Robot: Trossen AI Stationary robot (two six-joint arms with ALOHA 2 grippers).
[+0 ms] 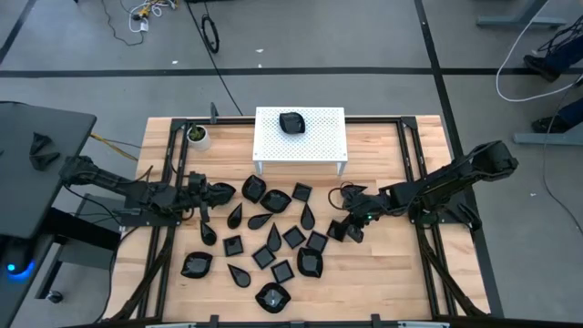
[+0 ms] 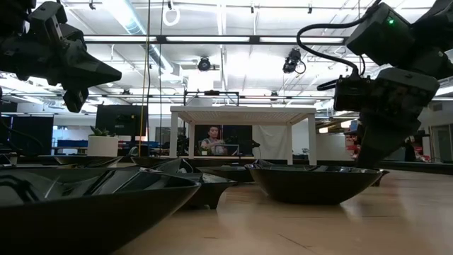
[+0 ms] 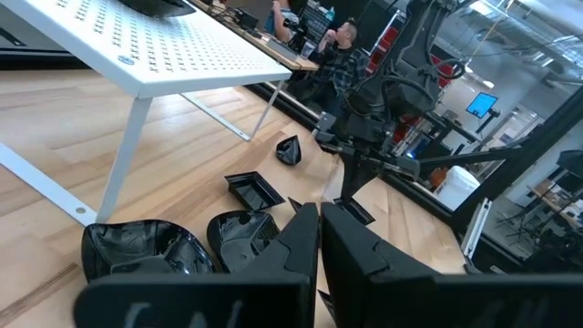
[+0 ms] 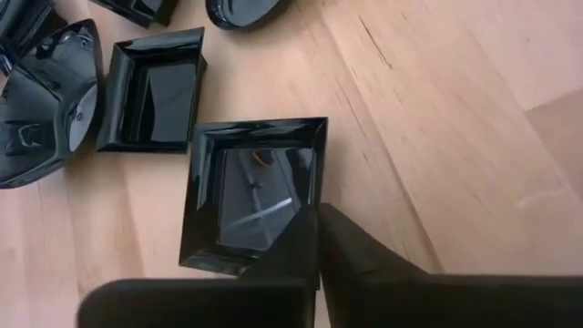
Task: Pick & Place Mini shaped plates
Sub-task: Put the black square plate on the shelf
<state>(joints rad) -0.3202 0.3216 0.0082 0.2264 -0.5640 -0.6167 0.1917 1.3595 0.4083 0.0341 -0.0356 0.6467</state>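
Light wooden table [image 1: 383, 273] carries scattered glossy black mini plates [image 1: 273, 246], where the right gripper [image 1: 351, 228] pinches shut on a square black plate's [image 4: 250, 196] rim, seemingly to lift it, while the closed, empty left gripper [image 1: 211, 193] waits at left.

I find no legible text, label, brand, number or sign in any view; the lit screens in the room behind the table [image 1: 383, 273] are too small for me to read.

two matte black jointed arms — looping black cables, one green light.
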